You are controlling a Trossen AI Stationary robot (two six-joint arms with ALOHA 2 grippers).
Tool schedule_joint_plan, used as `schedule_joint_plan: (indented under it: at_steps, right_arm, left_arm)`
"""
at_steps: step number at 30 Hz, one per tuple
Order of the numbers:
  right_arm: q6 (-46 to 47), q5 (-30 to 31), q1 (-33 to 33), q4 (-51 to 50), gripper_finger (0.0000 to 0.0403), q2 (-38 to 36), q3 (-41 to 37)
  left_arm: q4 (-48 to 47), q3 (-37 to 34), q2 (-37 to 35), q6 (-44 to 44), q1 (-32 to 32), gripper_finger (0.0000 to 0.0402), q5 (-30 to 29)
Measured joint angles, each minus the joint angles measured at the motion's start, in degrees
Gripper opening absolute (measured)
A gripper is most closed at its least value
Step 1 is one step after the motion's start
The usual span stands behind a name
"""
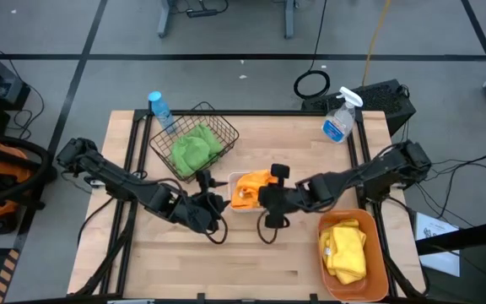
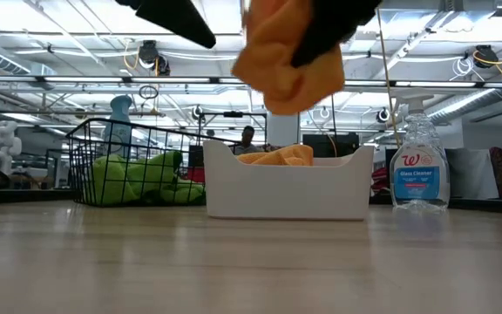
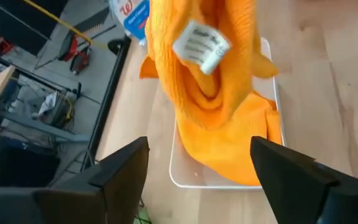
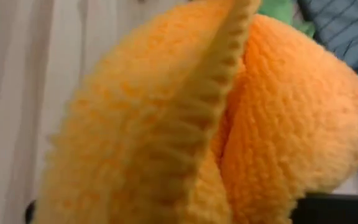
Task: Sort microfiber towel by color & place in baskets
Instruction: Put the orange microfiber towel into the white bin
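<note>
We hold the last orange towel (image 2: 288, 61) in the right gripper (image 1: 268, 196), whose fingers are clamped on its top — it hangs over the white tray (image 2: 288, 191), where the other orange towel (image 2: 275, 157) already lies. To finish this step well, we should bring the cloth lower until its bottom folds onto the one below, centre it over the tray so no corner drapes over the rim, and only then part the fingers; released from this height, a soft cloth may flop sideways onto the desk (image 1: 251, 253).

The left gripper (image 1: 209, 207) waits just beside the tray on its near-left side, fingers spread wide with nothing between them. We should keep it clear of the cloth as it comes down, since the two grippers stand close together.

The rest looks sorted: green cloth (image 1: 194, 148) fills the wire basket (image 1: 222, 127) behind the tray, and yellow cloth (image 1: 346, 247) sits in the orange tub (image 1: 376, 270) at the near right. The spray bottle (image 1: 339, 118) stands at the far right edge, well apart from the work.

Much is hard to judge. The right wrist view is filled with orange pile, so its own fingers are hidden there. In the low view, the right fingertip shows against the cloth near the top. From above, the arms cover part of the tray, and we cannot count separate cloths in the basket or tub — each reads as one heap.
</note>
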Motion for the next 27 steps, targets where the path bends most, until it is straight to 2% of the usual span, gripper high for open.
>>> schedule_joint_plan:
  at_steps: [5, 11, 19, 27]
  right_arm:
    - [-2.0, -5.9, -3.4, -1.0, 0.0027, 0.5, 0.0]
    - [-4.0, -12.9, -7.9, -0.1, 0.0031, 4.5, 0.0]
    - [-3.7, -16.1, -11.7, 4.9, 0.0037, 11.3, -2.4]
    - [-2.5, -16.0, -12.7, 11.4, 0.0044, 12.5, -8.3]
  left_arm:
    - [0.7, -2.8, 0.0, -1.7, -0.1, 0.0282, -1.1]
    - [4.8, -6.8, 0.0, -1.5, -0.1, 0.0260, -2.7]
    - [4.6, -7.1, -0.3, -2.8, -1.8, 0.0230, -2.9]
    - [4.6, -7.1, -2.8, -3.1, -5.7, 0.0193, -4.5]
